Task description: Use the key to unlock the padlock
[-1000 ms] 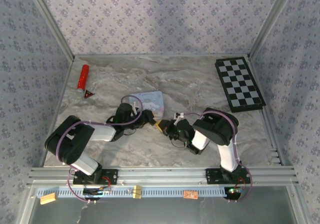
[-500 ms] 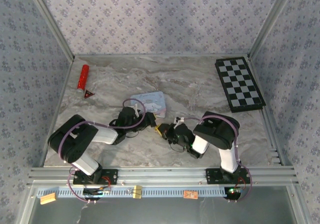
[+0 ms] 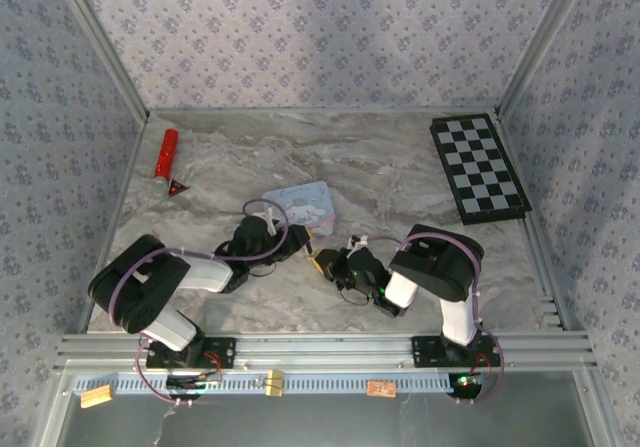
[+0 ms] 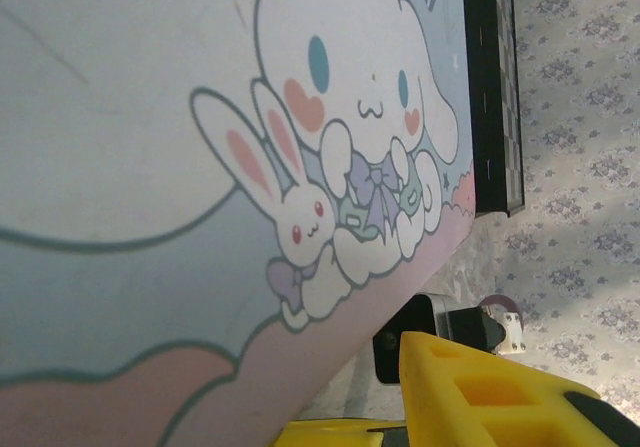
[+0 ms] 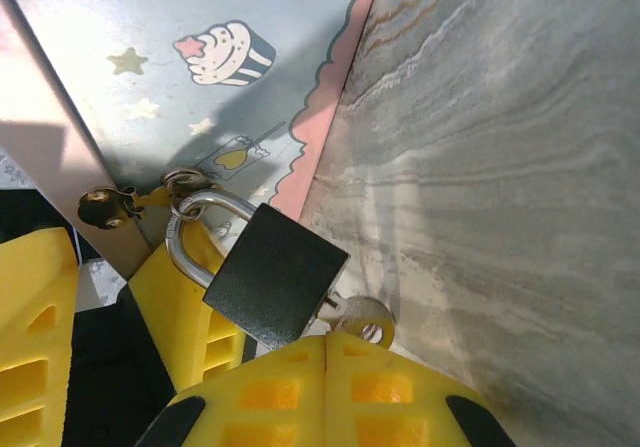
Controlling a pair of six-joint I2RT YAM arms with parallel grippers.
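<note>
The small padlock [image 5: 275,279] has a dark body and a silvery shackle [image 5: 183,229] hooked through the brass hasp [image 5: 105,205] of a light-blue cartoon tin [image 3: 305,205]. A silvery key [image 5: 360,317] sticks out of the padlock's base. My right gripper [image 5: 327,352] is shut, its yellow tips meeting at the key's head, and the key lies flat-on beside their seam, not clamped. My left gripper [image 3: 297,235] is at the tin's near edge, with the tin's edge between its yellow fingers [image 5: 175,312]. The tin lid [image 4: 200,167] looms close and tilted in the left wrist view.
A folded chessboard [image 3: 478,167] lies at the back right. A red tube [image 3: 166,153] and a small red piece [image 3: 178,188] lie at the back left. Patterned walls and metal rails [image 3: 320,347] enclose the marble table [image 3: 380,157].
My right gripper has shifted a little toward the near edge. The tin has moved slightly with the left gripper.
</note>
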